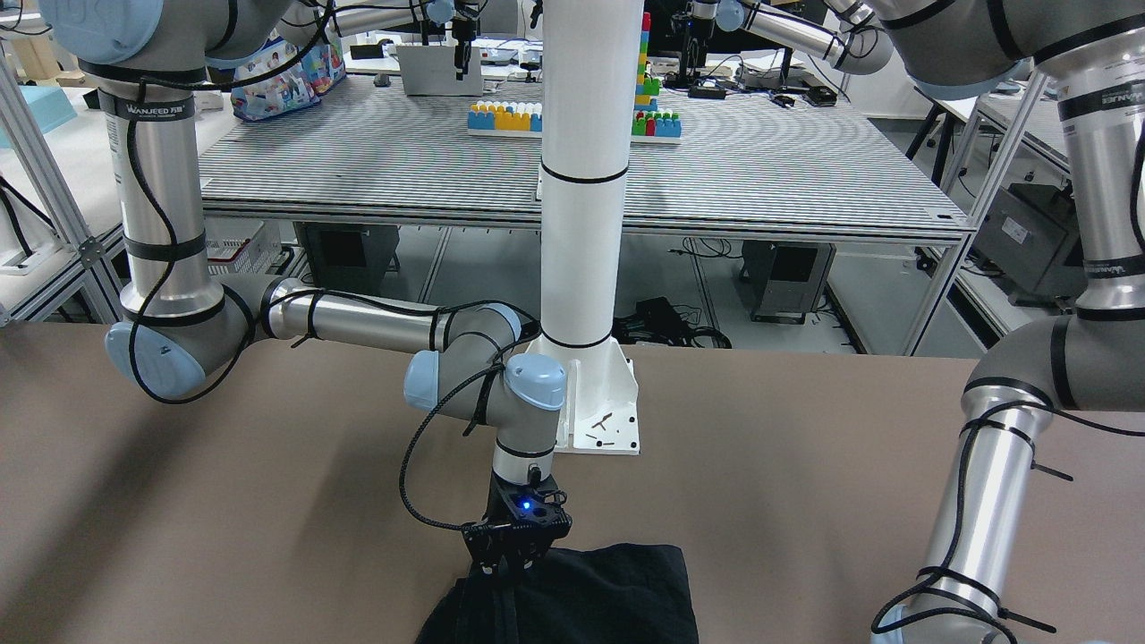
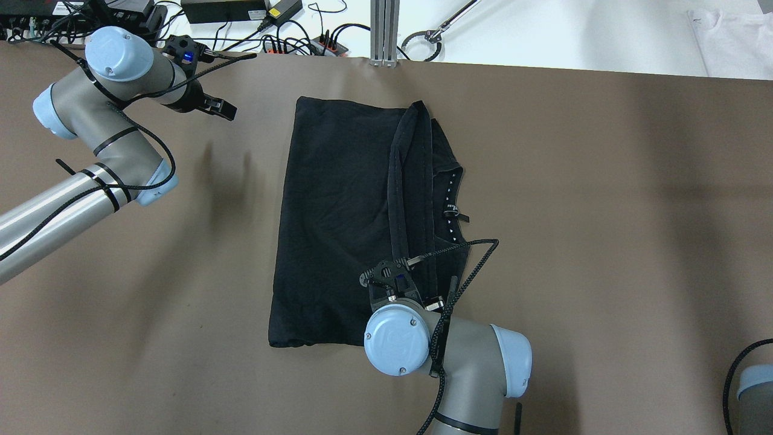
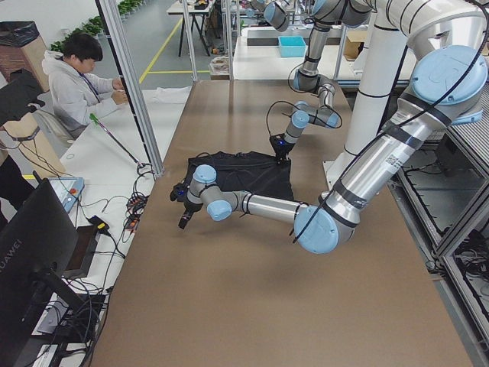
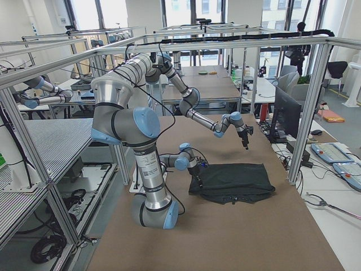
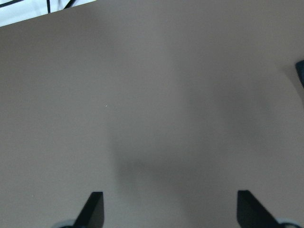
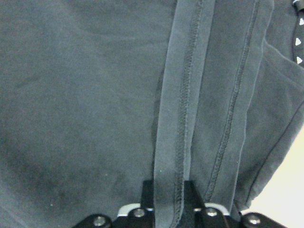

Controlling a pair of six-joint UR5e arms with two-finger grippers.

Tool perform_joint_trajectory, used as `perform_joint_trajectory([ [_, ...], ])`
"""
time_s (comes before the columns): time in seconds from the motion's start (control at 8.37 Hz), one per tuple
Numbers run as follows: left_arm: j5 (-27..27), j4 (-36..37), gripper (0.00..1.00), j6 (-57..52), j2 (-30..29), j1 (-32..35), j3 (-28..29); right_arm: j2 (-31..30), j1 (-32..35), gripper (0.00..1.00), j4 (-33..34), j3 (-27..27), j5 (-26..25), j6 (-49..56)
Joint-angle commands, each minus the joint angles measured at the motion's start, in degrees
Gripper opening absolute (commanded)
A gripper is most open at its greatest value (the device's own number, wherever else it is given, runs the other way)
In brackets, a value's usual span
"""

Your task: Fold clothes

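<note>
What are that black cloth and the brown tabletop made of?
The cloth looks like soft matte fabric, probably a cotton-like knit: it drapes and wrinkles, and its hem shows rows of stitching. The tabletop is a smooth, matte brown sheet, perhaps laminate or a mat; no grain shows.

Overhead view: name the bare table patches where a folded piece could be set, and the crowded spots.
Widest bare table lies right of the black cloth. A narrower strip runs between the cloth and the left gripper. Crowded: the cloth's near right side, where the right gripper pinches its hem.
</note>
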State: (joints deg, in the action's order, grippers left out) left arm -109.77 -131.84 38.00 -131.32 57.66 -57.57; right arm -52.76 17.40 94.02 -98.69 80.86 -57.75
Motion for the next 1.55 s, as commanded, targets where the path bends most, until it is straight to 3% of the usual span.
perform_joint_trajectory([
  [0.0,0.0,0.0,1.0,-0.03,0.01,0.0,0.0,-0.32,0.0,0.24,0.03,-0.54,0.0,0.0],
  [0.36,0.0,0.0,1.0,0.05,0.01,0.0,0.0,-0.41,-0.18,0.2,0.03,-0.45,0.0,-0.08],
  [0.6,0.0,0.0,1.0,-0.03,0.01,0.0,0.0,-0.32,-0.09,0.0,0.03,-0.62,0.0,0.0],
  [0.84,0.0,0.0,1.0,-0.03,-0.08,0.0,0.0,-1.89,0.0,0.0,0.11,-2.63,0.17,0.0],
  [1.43,0.0,0.0,1.0,0.05,-0.17,-0.09,-0.09,-16.39,-0.09,0.0,-0.06,-13.62,-0.09,-2.1],
])
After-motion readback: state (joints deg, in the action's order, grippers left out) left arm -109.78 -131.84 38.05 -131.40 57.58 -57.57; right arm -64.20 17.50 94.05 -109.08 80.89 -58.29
